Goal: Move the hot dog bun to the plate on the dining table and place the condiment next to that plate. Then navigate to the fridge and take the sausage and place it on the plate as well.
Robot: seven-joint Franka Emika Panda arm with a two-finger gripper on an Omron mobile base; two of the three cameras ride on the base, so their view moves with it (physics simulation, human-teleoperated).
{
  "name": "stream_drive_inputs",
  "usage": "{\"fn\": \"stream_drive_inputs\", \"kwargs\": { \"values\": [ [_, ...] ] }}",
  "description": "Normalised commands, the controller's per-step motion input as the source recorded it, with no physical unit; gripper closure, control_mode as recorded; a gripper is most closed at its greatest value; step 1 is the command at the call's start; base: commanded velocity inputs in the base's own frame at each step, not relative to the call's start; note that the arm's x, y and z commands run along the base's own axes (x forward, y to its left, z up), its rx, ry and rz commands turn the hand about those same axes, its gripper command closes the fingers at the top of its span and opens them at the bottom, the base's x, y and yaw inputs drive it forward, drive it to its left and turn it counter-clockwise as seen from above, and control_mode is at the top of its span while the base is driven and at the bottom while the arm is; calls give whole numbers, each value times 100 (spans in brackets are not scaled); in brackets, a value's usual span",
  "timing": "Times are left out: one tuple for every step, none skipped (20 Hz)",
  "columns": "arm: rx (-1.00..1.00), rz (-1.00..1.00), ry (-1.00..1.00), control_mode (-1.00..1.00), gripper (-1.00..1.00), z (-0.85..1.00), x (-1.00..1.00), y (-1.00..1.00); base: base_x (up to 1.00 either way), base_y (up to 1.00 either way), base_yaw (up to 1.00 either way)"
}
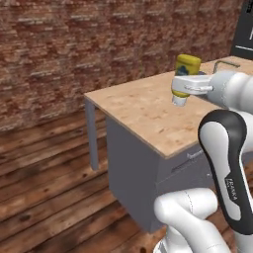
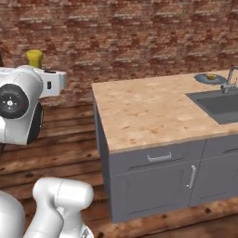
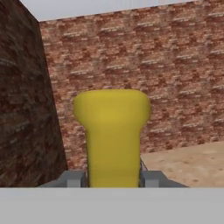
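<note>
I have the pincer (image 1: 184,89) clenched on the yellow bottle (image 1: 186,72), gripping it around its middle and carrying it in the air off the left end of the table. From the left base camera the bottle sits tilted, its wide yellow end up and its pale cap pointing down, clear of the wood top. In the hand camera the bottle (image 3: 112,135) stands right in front of me between the two grey finger pads (image 3: 72,178), its broad end furthest from the hand, with brick wall (image 3: 175,65) behind it and a strip of the pale table top at lower right. From the right base camera I can just see the yellow end of the bottle (image 2: 34,57) poking above the white hand.

Further out, the table is a long island with a pale wood-grain top and a grey base with a drawer and cupboard doors. A grey sink (image 2: 218,104) with a faucet (image 2: 229,79) is set into its far right part. Beyond the sink, near the back edge, lies the blue-grey plate (image 2: 204,79) with the small yellow-tan bun (image 2: 211,76) on it, well apart from the bottle I am holding. The floor around is dark wood planks (image 1: 44,183).
</note>
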Motion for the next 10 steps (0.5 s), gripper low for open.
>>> {"fn": "stream_drive_inputs", "kwargs": {
  "values": [
    [0, 0, 0, 100, 100, 0, 0, 0, 13, 100, -45],
    [0, 0, 0, 100, 100, 0, 0, 0, 17, 100, -46],
    [0, 0, 0, 100, 100, 0, 0, 0, 24, 100, -46],
    [0, 0, 0, 100, 100, 0, 0, 0, 29, 100, -45],
    [0, 0, 0, 100, 100, 0, 0, 0, 36, 100, -43],
    [0, 0, 0, 100, 100, 0, 0, 0, 43, 100, -41],
    [0, 0, 0, 100, 100, 0, 0, 0, 49, 100, -39],
    [0, 0, 0, 100, 100, 0, 0, 0, 52, 100, -38],
    [0, 0, 0, 100, 100, 0, 0, 0, 56, 100, -37],
    [0, 0, 0, 100, 100, 0, 0, 0, 61, 100, -36]
  ]
}}
